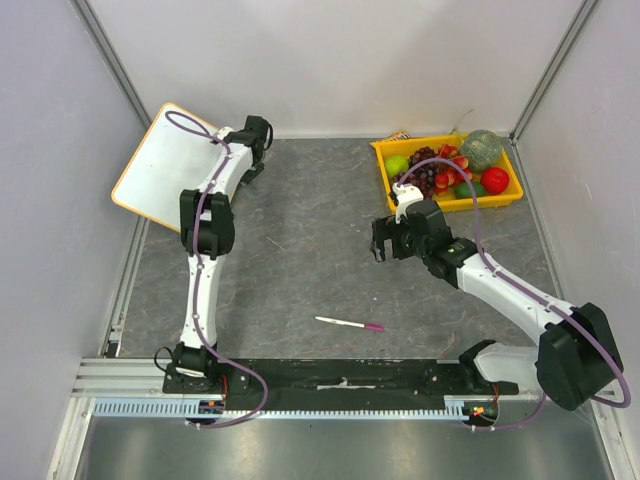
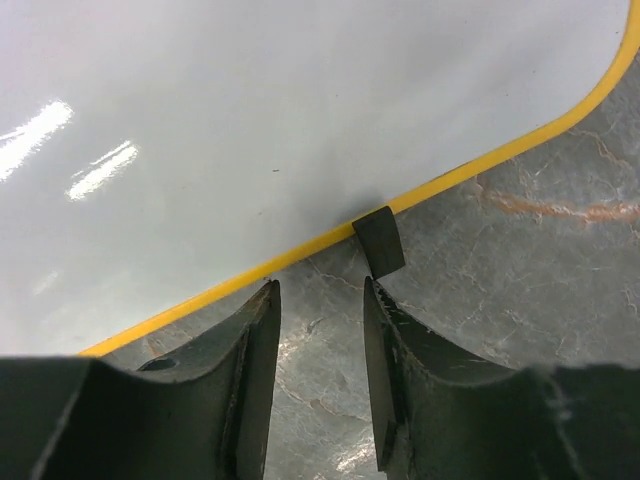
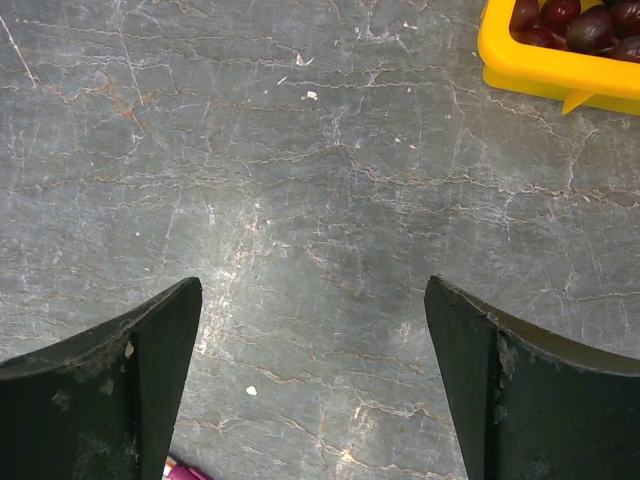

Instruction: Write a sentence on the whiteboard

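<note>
The whiteboard, white with a thin orange-yellow rim, leans at the back left corner. In the left wrist view the whiteboard fills the top, and a small black clip sits on its rim. The sentence is out of view; the board's visible face is plain white. My left gripper is at the board's right edge. Its jaws are narrowly open just short of the rim, with only floor between them. My right gripper hangs wide open over bare table. A white marker with a pink cap lies on the table.
A yellow tray of fruit stands at the back right, and its corner shows in the right wrist view. The marker's pink end peeks in at the bottom of that view. Grey walls close in left and right.
</note>
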You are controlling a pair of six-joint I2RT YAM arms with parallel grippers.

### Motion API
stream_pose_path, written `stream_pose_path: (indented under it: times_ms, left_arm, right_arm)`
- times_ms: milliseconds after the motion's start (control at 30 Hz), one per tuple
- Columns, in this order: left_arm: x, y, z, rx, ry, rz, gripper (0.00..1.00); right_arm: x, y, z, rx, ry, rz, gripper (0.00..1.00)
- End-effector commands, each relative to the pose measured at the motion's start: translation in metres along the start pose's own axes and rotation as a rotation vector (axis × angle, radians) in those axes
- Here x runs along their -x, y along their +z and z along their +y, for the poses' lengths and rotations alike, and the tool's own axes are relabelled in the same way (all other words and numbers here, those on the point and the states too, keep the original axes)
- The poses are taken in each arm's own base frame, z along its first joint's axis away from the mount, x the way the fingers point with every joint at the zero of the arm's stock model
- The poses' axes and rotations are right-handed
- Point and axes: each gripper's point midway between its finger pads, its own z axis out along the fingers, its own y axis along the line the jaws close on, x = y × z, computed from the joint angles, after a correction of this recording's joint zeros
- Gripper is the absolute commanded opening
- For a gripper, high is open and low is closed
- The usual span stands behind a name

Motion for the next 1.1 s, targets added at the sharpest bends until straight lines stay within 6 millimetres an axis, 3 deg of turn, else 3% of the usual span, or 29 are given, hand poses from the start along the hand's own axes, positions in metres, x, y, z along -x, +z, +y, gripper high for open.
stream_pose_path:
  times_ms: [0, 100, 333, 500, 733, 900, 1067]
  left_arm:
    - [0.020, 0.008, -0.006, -0.024, -0.019, -0.031, 0.43]
    - [0.023, 0.011, -0.010, -0.049, -0.018, -0.023, 0.38]
    - [0.008, 0.012, -0.004, -0.045, 0.005, 0.038, 0.29]
    - [-0.006, 0.001, 0.012, -0.016, 0.024, 0.066, 0.27]
    - [-0.009, -0.017, 0.027, 0.034, 0.030, 0.042, 0.27]
    - [-0.014, -0.014, 0.021, 0.026, 0.083, 0.035, 0.28]
    - [-0.019, -0.013, 0.001, -0.034, 0.143, 0.017, 0.29]
  right_arm:
    - [0.011, 0.002, 0.000, 0.001, -0.013, -0.041, 0.98]
    - [0.011, 0.003, 0.000, 0.003, -0.015, -0.040, 0.98]
    - [0.009, 0.005, 0.000, 0.002, -0.015, -0.029, 0.98]
    - [0.007, 0.006, 0.000, 0.003, -0.015, -0.025, 0.98]
    - [0.005, 0.006, 0.001, 0.009, -0.011, -0.022, 0.98]
    - [0.004, 0.005, 0.002, 0.017, -0.014, -0.020, 0.98]
    - [0.004, 0.005, 0.004, 0.029, -0.009, -0.021, 0.98]
